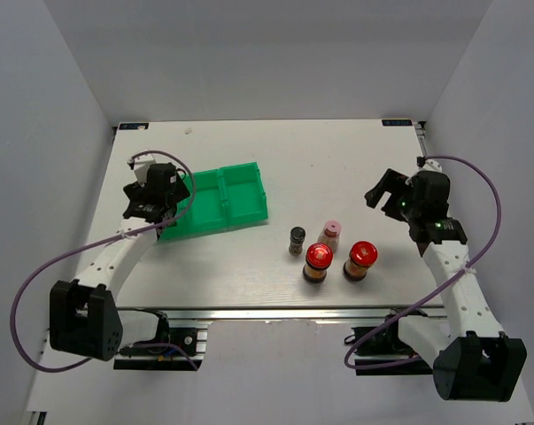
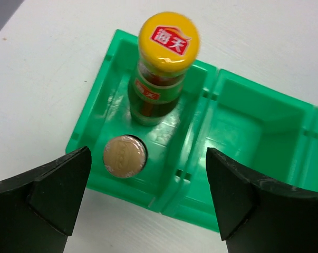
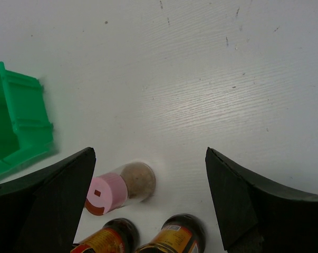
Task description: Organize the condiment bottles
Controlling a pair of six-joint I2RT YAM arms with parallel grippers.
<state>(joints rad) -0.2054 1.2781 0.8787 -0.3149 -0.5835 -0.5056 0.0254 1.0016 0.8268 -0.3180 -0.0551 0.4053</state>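
**Status: two bottles stowed, four left on the worktop**

We find the green tray (image 2: 253, 121) lying on the left part of the worktop (image 1: 249, 150). Its end compartment holds a yellow-capped bottle (image 2: 167, 39), standing upright. Just beside it, in the same compartment, stands a second bottle (image 2: 125, 156), seen from straight above, so only its round tan top shows. The neighbouring compartment shows nothing in it.

The left pincer (image 2: 148, 161) hangs over that end compartment. Its jaws stand wide, grip nothing and are clear of both bottles. We judge the placement there to be complete.

Four items wait outside the tray, grouped to its right:
- the grey-capped bottle (image 1: 297, 239)
- the pink-capped bottle (image 1: 330, 234)
- one red-lidded jar (image 1: 317, 261)
- the other red-lidded jar (image 1: 359, 259)

All four stand upright and close together, with the two jars nearest the arm bases.

The right pincer (image 3: 148, 163) hovers to the right of this group, its jaws wide and empty.

We rate the task about one third done. Four transfers are left, and we expect the wide jars to need the roomier compartments.
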